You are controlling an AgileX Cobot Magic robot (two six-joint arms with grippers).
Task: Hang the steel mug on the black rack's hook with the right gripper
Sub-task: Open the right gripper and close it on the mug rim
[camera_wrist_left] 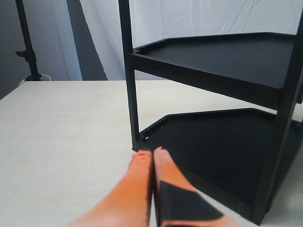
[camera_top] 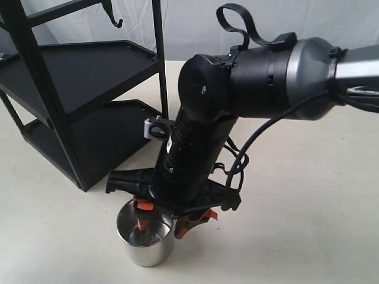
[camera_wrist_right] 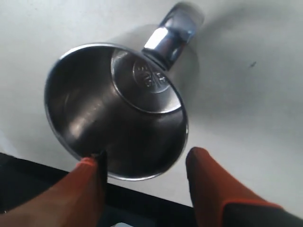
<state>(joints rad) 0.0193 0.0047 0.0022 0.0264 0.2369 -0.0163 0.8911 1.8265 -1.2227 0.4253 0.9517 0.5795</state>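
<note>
While my right gripper (camera_top: 161, 223) hangs open astride the steel mug's (camera_top: 145, 242) rim, gripping nothing, the black rack (camera_top: 77, 89) stands at eleven o'clock.

My right claw (camera_top: 163, 220) points straight down from a bent wrist, fingers spread apart. My left claw (camera_wrist_left: 152, 152) lies level, fingertips pressed together.

Cream tabletop (camera_top: 308, 195) — white draped cloth (camera_wrist_left: 199, 19) behind, dark stand (camera_wrist_left: 26, 42).
</note>
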